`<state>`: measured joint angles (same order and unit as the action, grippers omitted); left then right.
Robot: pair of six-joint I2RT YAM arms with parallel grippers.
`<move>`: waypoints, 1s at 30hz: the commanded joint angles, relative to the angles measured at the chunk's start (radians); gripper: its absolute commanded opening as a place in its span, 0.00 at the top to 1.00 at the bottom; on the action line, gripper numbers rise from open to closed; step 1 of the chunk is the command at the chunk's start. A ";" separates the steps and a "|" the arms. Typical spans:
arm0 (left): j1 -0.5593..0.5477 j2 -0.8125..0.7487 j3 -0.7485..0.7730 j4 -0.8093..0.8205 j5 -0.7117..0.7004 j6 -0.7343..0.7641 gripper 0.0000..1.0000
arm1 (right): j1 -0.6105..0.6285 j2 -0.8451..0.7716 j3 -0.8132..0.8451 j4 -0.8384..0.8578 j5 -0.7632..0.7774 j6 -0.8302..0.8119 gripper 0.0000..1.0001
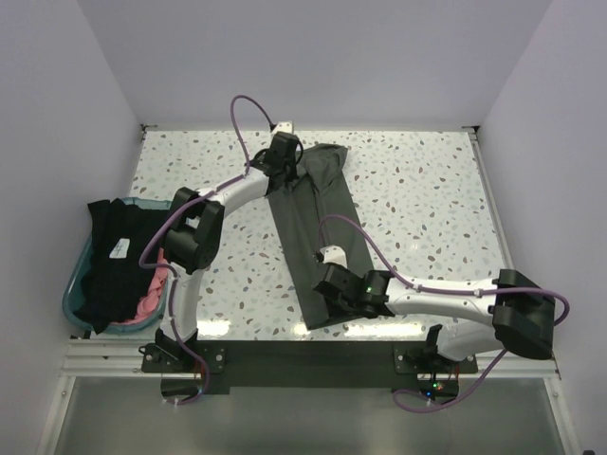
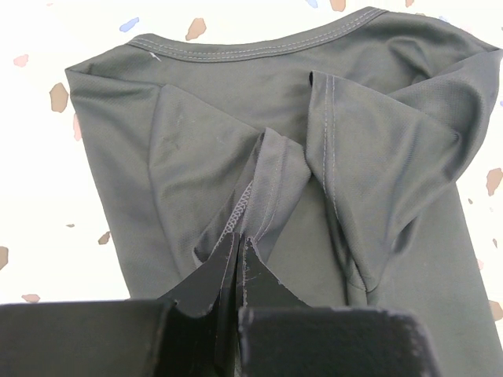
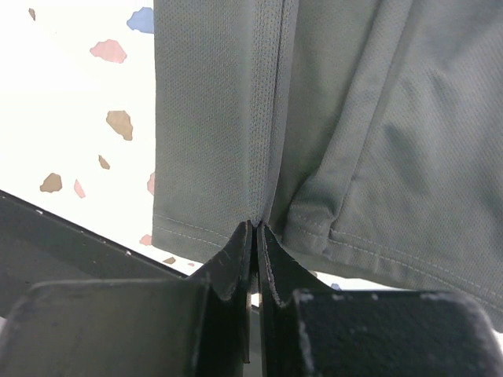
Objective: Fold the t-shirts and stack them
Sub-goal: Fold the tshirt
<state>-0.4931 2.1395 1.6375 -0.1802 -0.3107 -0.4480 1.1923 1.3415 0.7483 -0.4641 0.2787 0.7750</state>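
**While pinched at both ends, olive shirt [image 1: 318, 237] lay in a strip on the table [image 1: 427, 190]**

As the olive shirt lay folded lengthwise into a long narrow strip, it ran slantwise across the middle of the speckled table, collar [image 2: 251, 47] end far from the arm bases and hem [image 3: 377, 255] end close to the near edge. From the left wrist view the shirt [image 2: 165, 133] showed its collar at the top and a sleeve [image 2: 377, 149] folded in over the body.

The left gripper [image 1: 287, 163] reached to the strip's far end. Its jaws were pressed together on a raised ridge of olive cloth with a stitched seam, just below the collar, and the cloth was pulled up into a peak between the fingertips [image 2: 208, 271].

The right gripper [image 1: 330, 284] sat over the near end. Its jaws were likewise closed, pinching the shirt [image 3: 377, 118] right at the hem, where a lengthwise crease met the stitched edge. The dark rail of the table's near edge showed just beside that hem.

Well apart from all this, at the table's left edge, stood the teal tub [image 1: 71, 294]. A black shirt [image 1: 114, 256] lay heaped in it and draped over its far rim, and a pink shirt [image 1: 152, 289] peeked out beside the black one on the side nearer the left arm. Neither gripper touched them.
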 commanded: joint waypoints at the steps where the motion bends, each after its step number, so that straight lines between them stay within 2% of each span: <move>1: 0.008 -0.050 0.001 0.073 0.018 -0.037 1.00 | 0.013 -0.039 -0.004 -0.030 0.066 0.067 1.00; 13: 0.007 0.006 0.050 0.076 0.071 -0.107 1.00 | 0.041 -0.077 -0.055 -0.073 0.134 0.182 1.00; 30: -0.027 0.094 0.116 0.097 0.113 -0.146 1.00 | 0.079 -0.079 -0.107 -0.065 0.163 0.259 1.00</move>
<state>-0.5148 2.2166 1.6997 -0.1535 -0.2081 -0.5674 1.2629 1.2797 0.6529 -0.5232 0.4034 0.9894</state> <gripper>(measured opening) 0.020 0.043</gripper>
